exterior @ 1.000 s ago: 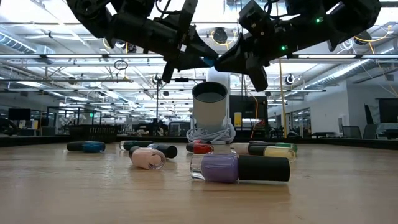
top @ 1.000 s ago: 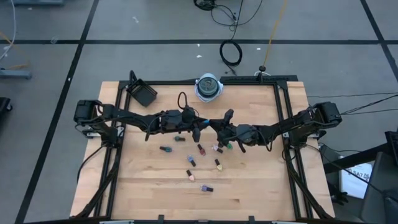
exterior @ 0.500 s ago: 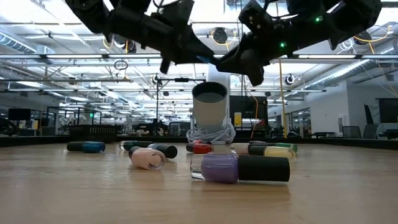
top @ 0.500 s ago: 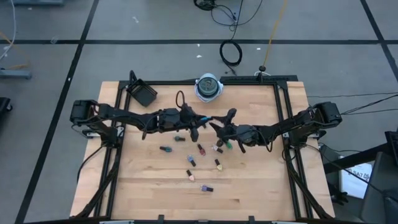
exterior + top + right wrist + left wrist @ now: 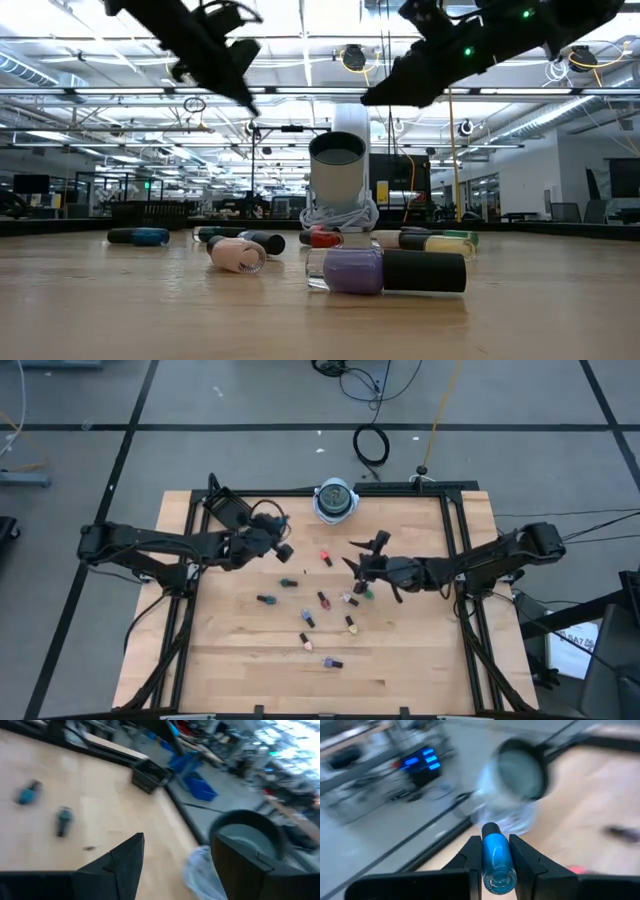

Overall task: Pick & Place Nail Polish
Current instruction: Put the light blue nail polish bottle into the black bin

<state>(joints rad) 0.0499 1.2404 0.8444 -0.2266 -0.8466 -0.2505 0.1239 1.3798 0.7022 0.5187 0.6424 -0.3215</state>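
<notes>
You have a blue bottle (image 5: 496, 860) pinched between the left gripper's (image 5: 279, 550) fingers (image 5: 525, 861), cap end pointing forward toward the white cup (image 5: 518, 772). This looks like the carry step: one bottle picked, none visibly placed yet. In the high view the left gripper sits left of the cup (image 5: 336, 499) and a little toward the table's middle, between the cup and the black box (image 5: 229, 510). The task names no target, so judge for yourself whether the cup or the box is the drop; either way the next move calls for you to bring the gripper over that opening, tip the bottle down and only then spread the fingers. The left wrist view is smeared, so take the exact line to the cup as uncertain.

The other bottles lie on the table (image 5: 420, 660), on the side of the cup toward the table's middle. A red bottle (image 5: 326, 559) is nearest the cup. Farther out are a teal one (image 5: 288, 583) and a dark-capped one (image 5: 265, 600), then a loose cluster (image 5: 330, 600). The purple bottle (image 5: 331, 662) lies farthest from the cup; in the low view it (image 5: 352, 270) lies on its side nearest the camera.

Your right gripper (image 5: 362, 563) hangs to the right of the red bottle, above the cluster's edge. Its fingers (image 5: 122, 860) are partly open with nothing between them and touch nothing.
</notes>
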